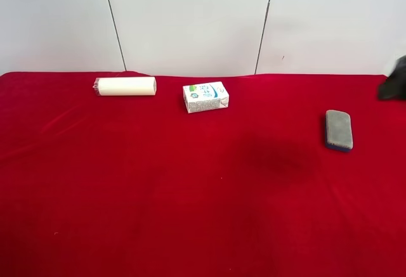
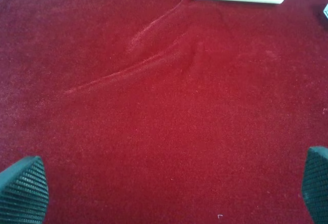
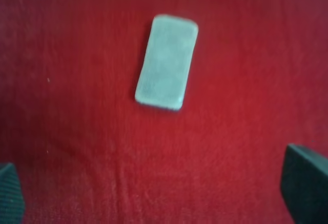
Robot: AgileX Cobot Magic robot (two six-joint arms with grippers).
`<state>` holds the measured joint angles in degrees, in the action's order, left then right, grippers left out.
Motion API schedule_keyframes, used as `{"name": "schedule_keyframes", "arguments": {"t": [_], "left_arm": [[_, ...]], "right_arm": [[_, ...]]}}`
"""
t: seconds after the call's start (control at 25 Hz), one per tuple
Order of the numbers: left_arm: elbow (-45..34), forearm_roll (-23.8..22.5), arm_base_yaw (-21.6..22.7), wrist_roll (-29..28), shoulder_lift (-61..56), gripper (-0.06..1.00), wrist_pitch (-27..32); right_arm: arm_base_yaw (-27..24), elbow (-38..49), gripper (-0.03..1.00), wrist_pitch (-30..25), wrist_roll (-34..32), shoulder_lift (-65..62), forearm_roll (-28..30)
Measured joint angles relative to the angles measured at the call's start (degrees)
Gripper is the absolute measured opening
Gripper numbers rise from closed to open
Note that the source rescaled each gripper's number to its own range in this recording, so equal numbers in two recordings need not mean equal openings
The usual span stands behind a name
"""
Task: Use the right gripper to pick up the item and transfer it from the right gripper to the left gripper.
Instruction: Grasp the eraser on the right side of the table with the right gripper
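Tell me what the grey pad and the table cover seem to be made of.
Grey pad: likely felt, matte and fuzzy; thin blue base, foam or plastic perhaps. Table cover: red velvety cloth, napped, with a raised wrinkle.

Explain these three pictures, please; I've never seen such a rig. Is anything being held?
It is a two-armed robot. One picture looks down from a high camera; the other two come from a camera on each wrist, so the dark tips at their edges are fingers. On the red cloth lie a cream cylinder, a white printed carton and a grey pad. The right hand is open near the pad, not touching; the left hand is open over bare cloth. Nothing is held.
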<state>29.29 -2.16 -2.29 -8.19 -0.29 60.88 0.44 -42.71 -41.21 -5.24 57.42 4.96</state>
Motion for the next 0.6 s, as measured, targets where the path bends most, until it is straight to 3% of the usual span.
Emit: {"name": "schedule_keyframes", "arguments": {"t": [0.2,0.36,0.6], "left_arm": [[0.0,0.0,0.0,-0.1,0.0,1.0,0.0],[0.0,0.0,0.0,-0.1,0.0,1.0,0.0],[0.0,0.0,0.0,0.0,0.0,1.0,0.0]], "right_arm": [[0.0,0.0,1.0,3.1,-2.5,11.4,0.0],[0.0,0.0,1.0,8.7,-5.1,23.3,2.1],[0.0,0.0,1.0,12.6,-14.0,32.8,12.0]]}}
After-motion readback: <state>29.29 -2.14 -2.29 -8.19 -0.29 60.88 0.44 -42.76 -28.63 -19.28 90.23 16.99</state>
